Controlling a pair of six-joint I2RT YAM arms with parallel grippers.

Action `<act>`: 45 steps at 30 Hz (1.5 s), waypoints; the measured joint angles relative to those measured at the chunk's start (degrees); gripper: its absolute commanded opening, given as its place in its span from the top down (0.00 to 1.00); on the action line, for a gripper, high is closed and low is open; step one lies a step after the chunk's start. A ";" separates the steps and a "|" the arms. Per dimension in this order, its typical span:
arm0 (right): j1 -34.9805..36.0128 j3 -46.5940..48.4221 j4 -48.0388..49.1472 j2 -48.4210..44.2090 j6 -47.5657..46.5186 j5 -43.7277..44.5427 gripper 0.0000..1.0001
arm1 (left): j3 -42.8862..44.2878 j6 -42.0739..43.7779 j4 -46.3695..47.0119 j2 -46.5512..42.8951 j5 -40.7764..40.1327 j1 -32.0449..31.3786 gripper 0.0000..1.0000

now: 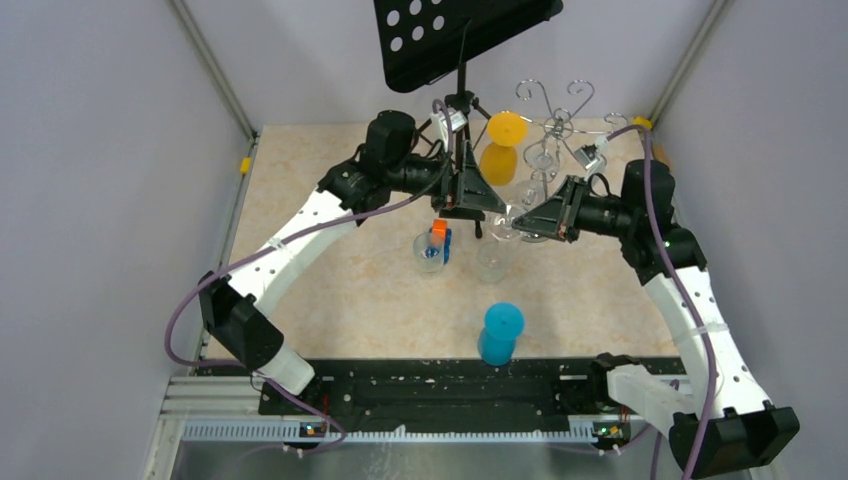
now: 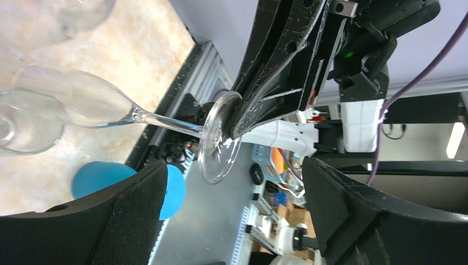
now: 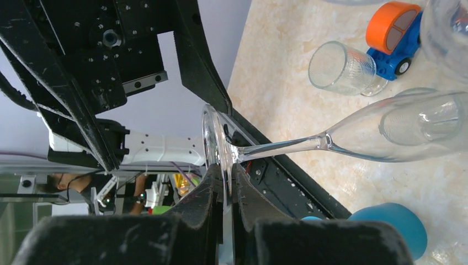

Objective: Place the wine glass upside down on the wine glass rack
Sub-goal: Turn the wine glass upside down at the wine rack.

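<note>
The right tool point(image 3: 223, 172) pinches the wine glass point(image 3: 386, 130) by its foot; the left tool point(image 2: 232, 185) gapes wide, empty; the wine glass rack point(image 1: 556, 125) stands at the glass's one o'clock.

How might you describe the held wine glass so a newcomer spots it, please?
Look just in front of the black music stand. The wine glass hangs upside down, its foot pinched by the right gripper. Unlike the clear tumblers nearby, it has a long stem.
</note>
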 measured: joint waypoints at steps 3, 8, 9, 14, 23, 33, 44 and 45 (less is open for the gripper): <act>-0.55 0.83 -0.94 -0.09 -0.85 0.11 1.00 | 3.50 5.38 -6.10 0.00 -2.36 0.00 0.04; -1.55 1.16 -3.34 -0.50 -2.32 0.48 1.00 | 9.94 15.98 -17.88 0.11 -8.50 0.00 0.02; -1.81 1.16 -3.93 -0.61 -2.60 0.55 1.00 | 10.97 18.05 -20.06 0.15 -10.03 0.00 0.02; -4.11 2.29 -7.32 -0.87 -4.48 1.18 1.00 | 13.62 25.97 -28.70 0.15 -17.81 0.00 0.02; -8.48 3.96 -13.44 -1.81 -8.55 2.47 1.00 | 13.92 32.59 -34.64 0.07 -31.45 0.00 0.02; -17.42 6.14 -17.77 -2.12 -10.93 2.58 1.00 | 12.31 33.29 -34.34 -2.78 -40.13 0.00 0.02; -20.20 11.04 -19.58 -2.12 -11.56 4.48 1.00 | 11.93 33.27 -34.23 -3.02 -41.40 0.00 0.02; -20.22 11.47 -19.76 -2.12 -11.76 4.81 1.00 | 11.93 33.27 -34.23 -3.02 -41.38 0.00 0.02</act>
